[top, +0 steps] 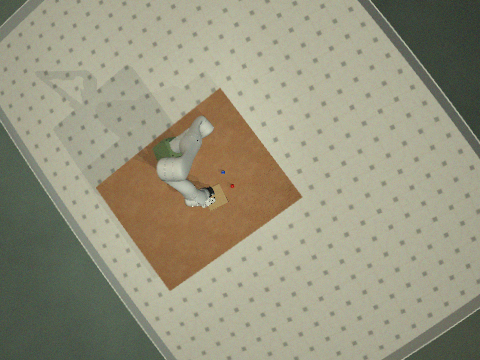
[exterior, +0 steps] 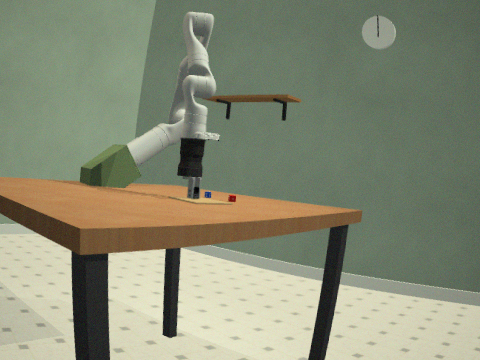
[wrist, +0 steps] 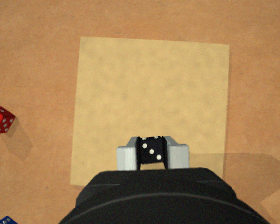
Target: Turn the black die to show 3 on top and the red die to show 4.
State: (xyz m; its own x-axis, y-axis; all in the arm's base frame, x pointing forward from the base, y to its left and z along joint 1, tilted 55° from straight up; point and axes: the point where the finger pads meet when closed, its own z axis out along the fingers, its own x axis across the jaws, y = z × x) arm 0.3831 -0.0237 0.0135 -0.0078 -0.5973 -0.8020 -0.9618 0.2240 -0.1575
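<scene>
My gripper [wrist: 151, 148] is shut on the black die [wrist: 151, 150], which shows three white pips toward the wrist camera. It holds the die over the near edge of the tan mat [wrist: 152, 110], close to the mat's surface [exterior: 194, 193]. The red die [wrist: 5, 120] lies on the bare wooden table left of the mat in the wrist view, off the mat; it also shows in the side view [exterior: 232, 198]. The blue die [wrist: 7, 219] is at the bottom left corner of the wrist view, also off the mat, and shows in the side view [exterior: 208, 194].
The arm's green base [exterior: 110, 167] stands on the table behind the mat. The table edge [exterior: 225, 226] runs in front of the dice. A wall shelf [exterior: 255, 99] hangs behind, well above the table.
</scene>
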